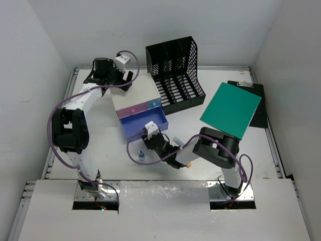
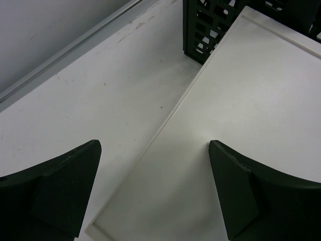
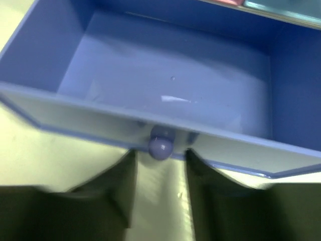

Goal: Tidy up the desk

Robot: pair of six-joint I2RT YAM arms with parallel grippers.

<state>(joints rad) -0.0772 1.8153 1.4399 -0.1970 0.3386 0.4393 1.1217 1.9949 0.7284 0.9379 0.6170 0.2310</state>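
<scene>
Seen from above, one white desk (image 1: 108, 150) fills the scene, with thin raised rails on its edges and two robot arms bolted at the near side. On it stand one small drawer box (image 1: 134, 94) left of centre, one black mesh file rack (image 1: 175, 70) to the right of it, and one green sheet (image 1: 230, 109) lying on one black clipboard (image 1: 257, 113) at the right. One blue drawer (image 1: 146, 124) is pulled out towards the arms. Bare desk lies left of the box and along the near edge, where one small blue-capped item (image 1: 142, 155) lies.

The left gripper (image 1: 116, 78) hangs over the box's far left corner. Only its wrist view shows the jaws spread wide with nothing in them, straddling the box's edge, with bare desk and the back rail alongside.

The right gripper (image 1: 149, 134) is at the drawer's front. Only its blurred wrist view shows the round knob (image 3: 160, 145) and the drawer's bare inside; the jaws are partly apart, one on each side of the knob, with a gap on both sides
</scene>
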